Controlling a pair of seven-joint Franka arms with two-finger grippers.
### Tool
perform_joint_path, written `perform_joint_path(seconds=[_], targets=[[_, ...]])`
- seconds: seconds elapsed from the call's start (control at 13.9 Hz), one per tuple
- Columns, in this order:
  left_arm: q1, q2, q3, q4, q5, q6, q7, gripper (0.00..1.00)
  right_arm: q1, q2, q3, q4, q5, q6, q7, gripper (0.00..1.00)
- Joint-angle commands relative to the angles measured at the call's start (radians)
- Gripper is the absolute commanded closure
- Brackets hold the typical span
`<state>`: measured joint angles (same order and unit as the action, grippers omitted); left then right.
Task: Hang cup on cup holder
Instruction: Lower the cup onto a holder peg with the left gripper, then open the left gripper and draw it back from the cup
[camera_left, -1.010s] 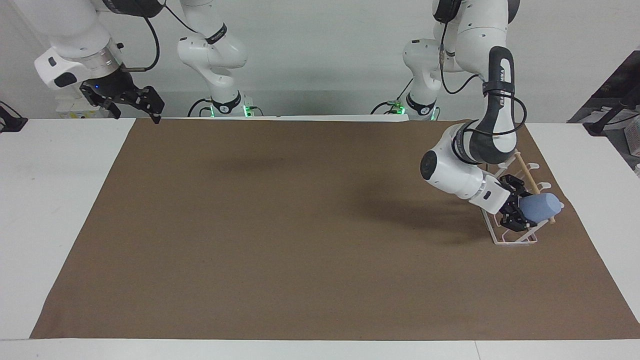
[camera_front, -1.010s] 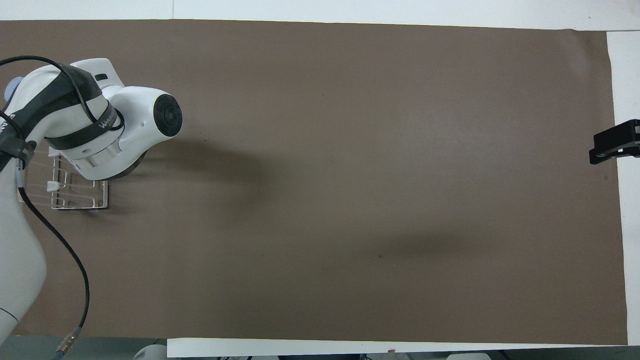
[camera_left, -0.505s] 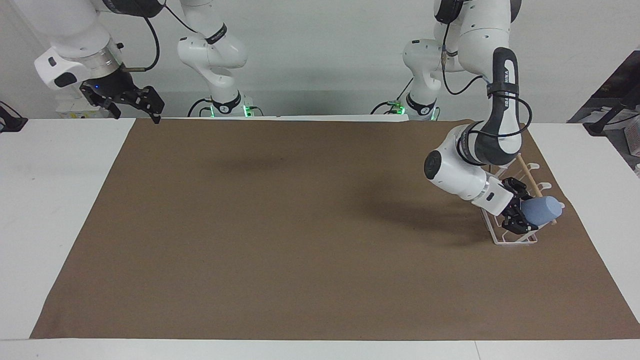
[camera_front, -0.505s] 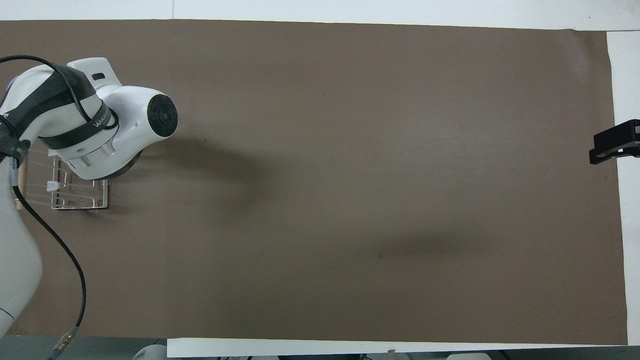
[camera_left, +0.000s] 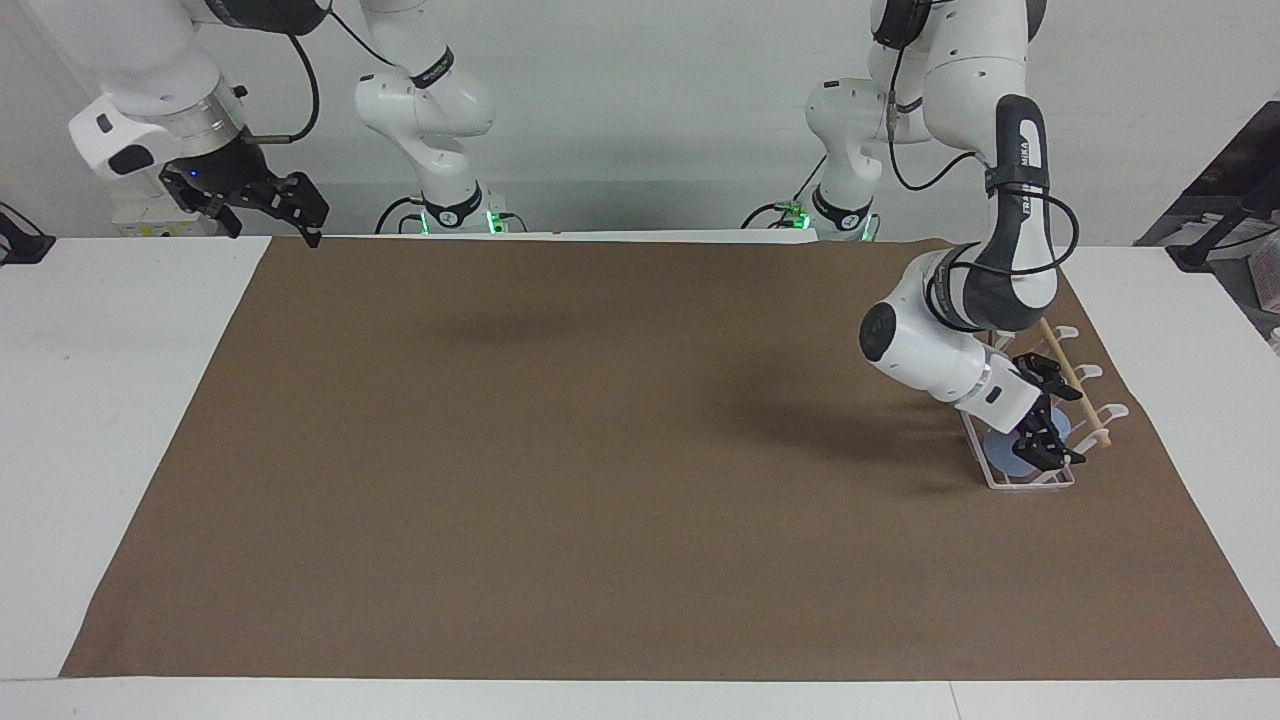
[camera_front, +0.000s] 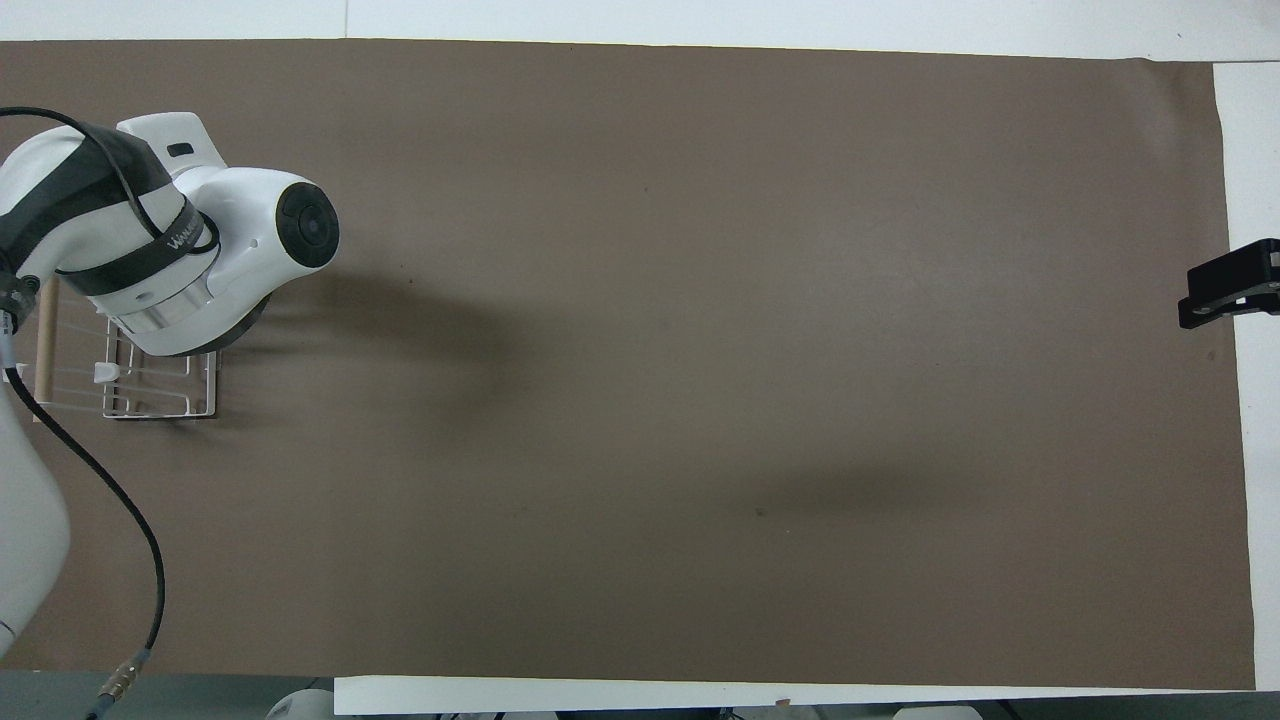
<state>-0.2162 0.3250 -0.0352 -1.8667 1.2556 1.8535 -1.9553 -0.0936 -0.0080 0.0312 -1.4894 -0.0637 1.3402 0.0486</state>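
Observation:
The white wire cup holder (camera_left: 1030, 485) stands on the brown mat at the left arm's end, its wooden rod (camera_left: 1075, 385) across the top. The light-blue cup (camera_left: 1003, 452) sits low inside the rack among the prongs, partly hidden by the fingers. I cannot tell whether it rests on a prong. My left gripper (camera_left: 1062, 424) is open at the rack, its fingers on either side of the cup and not closed on it. In the overhead view the left arm covers the cup and part of the cup holder (camera_front: 160, 400). My right gripper (camera_left: 268, 205) waits open, raised over the right arm's end.
The brown mat (camera_left: 600, 450) covers most of the white table. The right gripper's black tip (camera_front: 1228, 290) shows at the mat's edge in the overhead view. Nothing else lies on the mat.
The left gripper has opened and let go of the cup. The cup has dropped from the height of the rod to low inside the rack. The right arm has not moved.

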Motion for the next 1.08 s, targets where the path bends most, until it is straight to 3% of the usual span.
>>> perform_joint_path(seconds=[0.0,0.29,0.58,0.87,1.01], targets=[[0.005,-0.021,-0.005,0.101,-0.127,-0.033,0.155,0.0,-0.005,-0.013,0.001,-0.012,0.012,-0.004,-0.018,0.0],[0.006,-0.033,-0.003,0.256,-0.286,-0.12,0.418,0.0,-0.005,-0.013,0.0,-0.012,0.012,-0.004,-0.018,0.0],[0.047,-0.061,0.005,0.365,-0.585,-0.177,0.758,0.0,-0.005,-0.013,0.001,-0.012,0.012,-0.004,-0.018,0.0],[0.13,-0.127,0.006,0.368,-0.911,-0.215,1.068,0.0,-0.005,-0.013,0.001,-0.012,0.012,-0.004,-0.018,0.0],[0.161,-0.155,0.006,0.368,-1.011,-0.284,1.241,0.0,-0.005,-0.013,0.001,-0.012,0.012,-0.004,-0.018,0.0]])
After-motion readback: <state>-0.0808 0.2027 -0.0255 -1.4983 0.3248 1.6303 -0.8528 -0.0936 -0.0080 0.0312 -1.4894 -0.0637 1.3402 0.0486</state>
